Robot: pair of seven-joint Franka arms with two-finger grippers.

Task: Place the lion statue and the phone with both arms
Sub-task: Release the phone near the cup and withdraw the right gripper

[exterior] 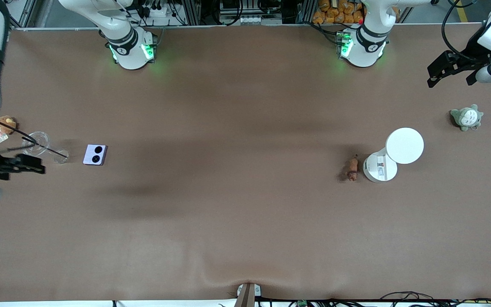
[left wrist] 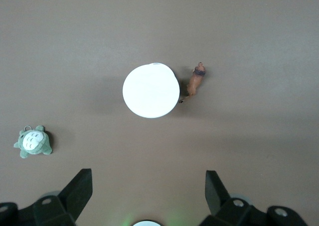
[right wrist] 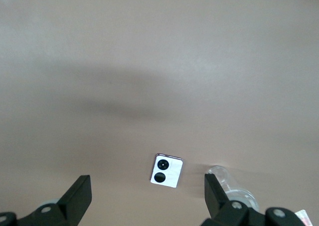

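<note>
Both arms hang high at the counter's point(exterior: 245, 221) ends, each pincer spread wide and empty: the left pincer point(left wrist: 148, 196) over the grey-green plush's point(exterior: 466, 117) end, the right pincer point(right wrist: 147, 198) over the cup. The lion point(exterior: 352, 168) lies just beside a white lamp point(exterior: 380, 167), so a finger closing there could knock the lamp or pinch the thin tail (it is tiny and may roll). The phone point(exterior: 95, 154) lies flat near a clear cup point(exterior: 36, 143), which looks empty; a low, thin grip may slip. The lamp's round head is above its base.
</note>
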